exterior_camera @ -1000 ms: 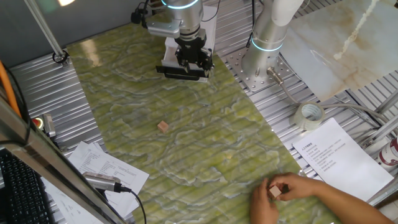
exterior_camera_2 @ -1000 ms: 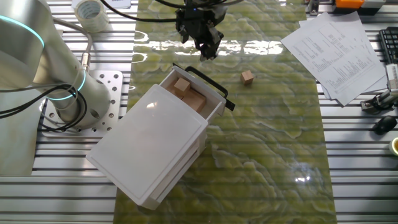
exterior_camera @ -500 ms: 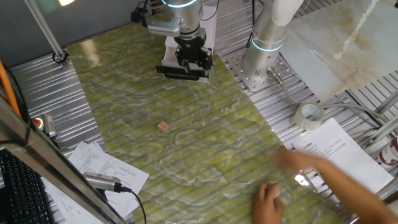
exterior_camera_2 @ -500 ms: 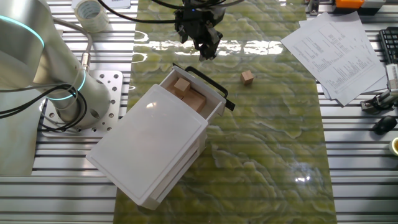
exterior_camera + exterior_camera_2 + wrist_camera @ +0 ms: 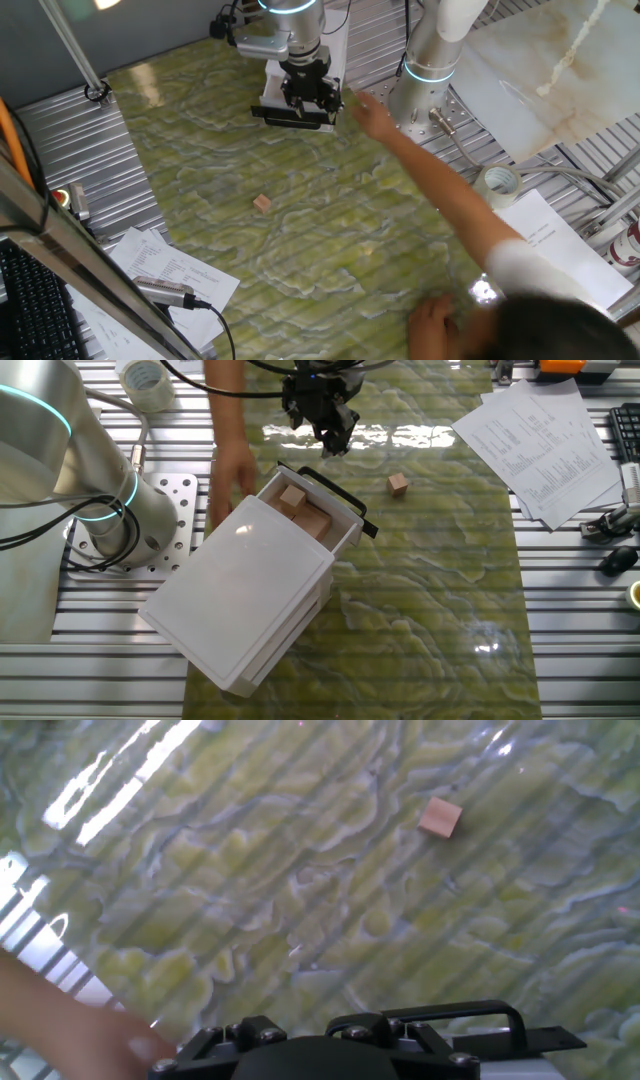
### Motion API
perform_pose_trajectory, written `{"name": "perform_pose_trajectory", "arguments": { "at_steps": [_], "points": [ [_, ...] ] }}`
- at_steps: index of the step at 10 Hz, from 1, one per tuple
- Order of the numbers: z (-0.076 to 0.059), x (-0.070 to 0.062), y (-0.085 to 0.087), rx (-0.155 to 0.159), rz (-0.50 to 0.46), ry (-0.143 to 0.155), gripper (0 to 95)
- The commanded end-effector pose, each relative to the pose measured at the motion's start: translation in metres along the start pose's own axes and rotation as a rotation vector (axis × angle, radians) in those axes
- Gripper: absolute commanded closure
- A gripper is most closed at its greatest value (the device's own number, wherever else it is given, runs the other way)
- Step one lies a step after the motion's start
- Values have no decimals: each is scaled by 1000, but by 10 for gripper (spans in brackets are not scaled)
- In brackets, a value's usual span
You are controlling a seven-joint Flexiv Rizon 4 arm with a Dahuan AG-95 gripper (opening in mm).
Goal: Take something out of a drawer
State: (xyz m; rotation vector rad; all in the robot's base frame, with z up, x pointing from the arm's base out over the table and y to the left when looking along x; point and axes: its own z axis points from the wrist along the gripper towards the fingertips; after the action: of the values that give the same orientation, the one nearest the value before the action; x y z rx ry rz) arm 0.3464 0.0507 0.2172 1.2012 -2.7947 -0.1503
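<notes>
Gripper above the open drawer, a person's hand at the box

The gripper (image 5: 322, 432) hangs over the drawer (image 5: 322, 510); its fingers are about half open. Wooden blocks (image 5: 293, 496) lie in it below; another block (image 5: 398, 483) sits well apart. A person's hand (image 5: 234, 475) is close beside the white box (image 5: 245, 600).

White box (image 5: 240, 600) lying at centre, drawer (image 5: 318, 510) pulled out toward 1 o'clock with wooden blocks (image 5: 300, 510) inside. Gripper (image 5: 328, 430) hanging above at 12 o'clock. Loose block (image 5: 398, 483) at 2 o'clock; person's hand (image 5: 232, 475) close beside the box at 10 o'clock.
</notes>
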Motion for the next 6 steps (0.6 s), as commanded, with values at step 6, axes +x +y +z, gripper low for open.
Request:
{"name": "perform_pose_trajectory", "arguments": {
  "at_steps": [6],
  "points": [
    [0, 0, 0, -4, -2, -5, 570]
  ]
}}
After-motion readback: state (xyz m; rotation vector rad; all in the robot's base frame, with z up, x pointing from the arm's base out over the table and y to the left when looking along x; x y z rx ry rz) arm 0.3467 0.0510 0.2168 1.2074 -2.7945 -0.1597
